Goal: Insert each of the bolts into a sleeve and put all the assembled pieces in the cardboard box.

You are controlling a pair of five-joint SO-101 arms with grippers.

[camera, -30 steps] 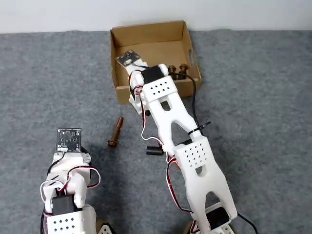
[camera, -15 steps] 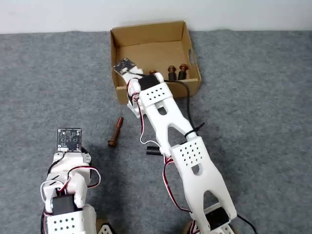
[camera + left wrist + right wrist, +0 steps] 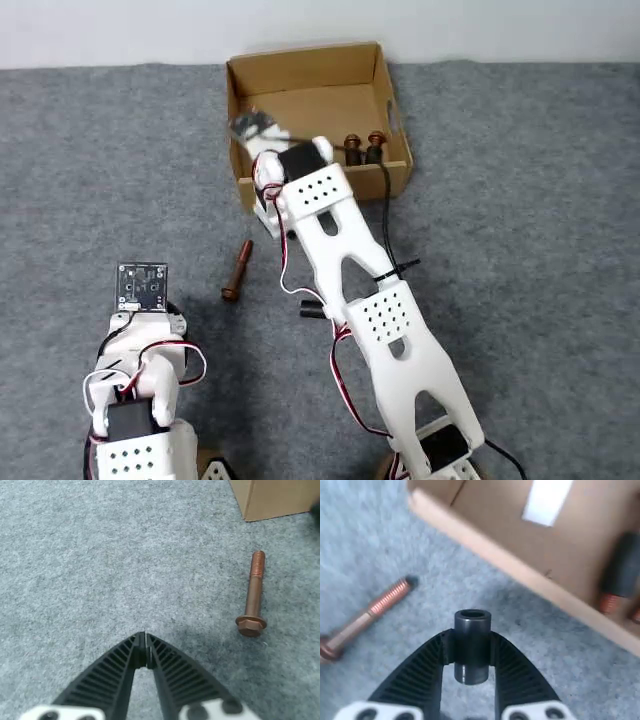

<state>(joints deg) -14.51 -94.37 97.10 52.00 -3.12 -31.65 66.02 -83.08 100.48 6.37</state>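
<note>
Pinching a black sleeve (image 3: 472, 630) between the ribbed fingers (image 3: 420, 677) of the right claw (image 3: 471, 639), with the open bore poking out past the tips. Hanging there over the grey carpet (image 3: 380, 540), just outside the front wall of the cardboard box (image 3: 520, 570). Down on that carpet beside it, a copper bolt (image 3: 365, 617), bare, apart from the sleeve. Past the wall, inside the box, a blurred glimpse of one of the assembled pieces (image 3: 620, 572), dark body and copper thread.

Now from above: cardboard box (image 3: 310, 60) at twelve o'clock on the carpet, open at the top. Tucked into its five o'clock corner, two assembled pieces (image 3: 363, 148), side by side against the front wall. Stretching from five o'clock up toward eleven, the right arm (image 3: 340, 240), wrist over the front wall near the box's seven o'clock corner. Off that corner, toward seven o'clock, the loose bolt (image 3: 238, 270), flat on the carpet, thread end toward twelve, head toward six, apart from the box.

Parked down at seven o'clock, the left arm (image 3: 140, 350). Left claw (image 3: 145, 642) closed tip to tip, gripping nothing, low over the carpet. Ahead and off to one side, that same bolt (image 3: 253, 597), apart from the claw, and beyond it a corner of the cardboard box (image 3: 280, 497).
</note>
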